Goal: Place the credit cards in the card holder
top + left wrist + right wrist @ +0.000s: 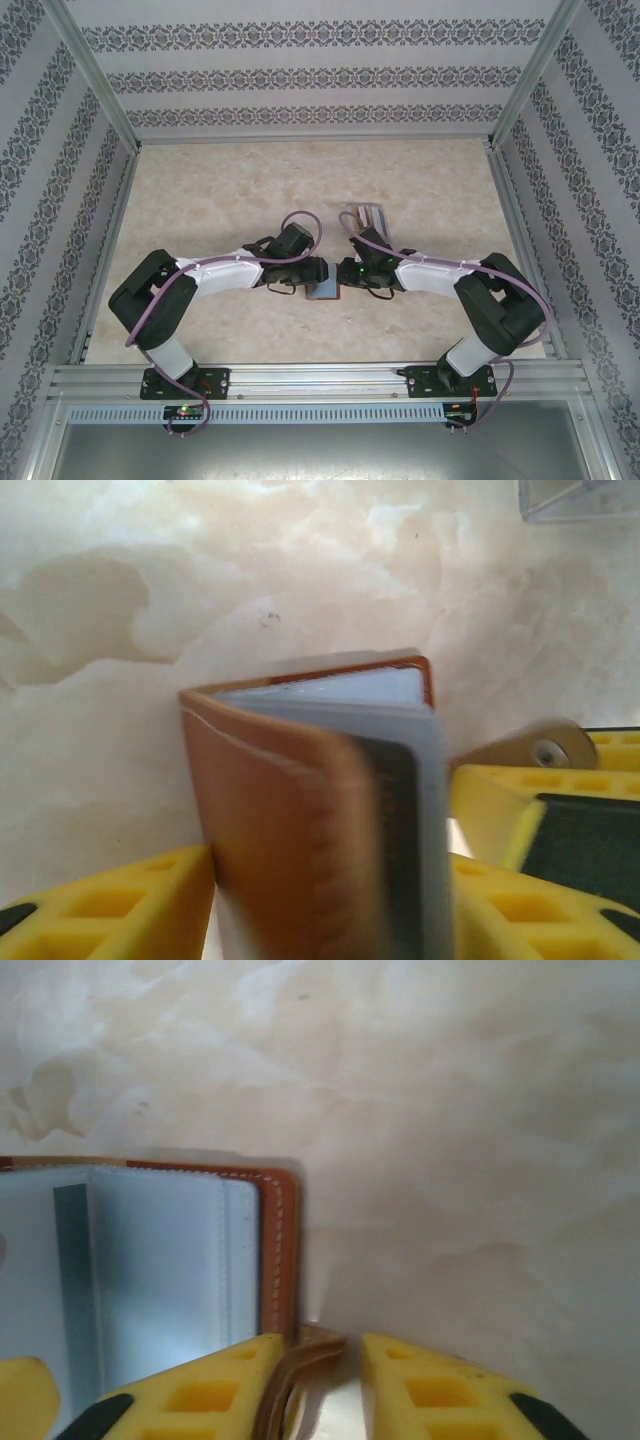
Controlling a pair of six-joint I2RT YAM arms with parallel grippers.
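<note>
Two-handed at the middle of the table (210,200): clamping the half-open card holder (290,810) in the left gripper (312,272), holding the right gripper (322,1348) narrowly parted around the snap tab (300,1360), risking the unheld flap swinging shut and the pale credit card (170,1260) slipping out.

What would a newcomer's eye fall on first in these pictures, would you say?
The reddish-brown card holder at the middle of the table, gripped by the left gripper with its pale blue inner pockets open to view. The right gripper stands slightly open around the holder's leather edge. Farther back sits a grey slotted rack.
</note>
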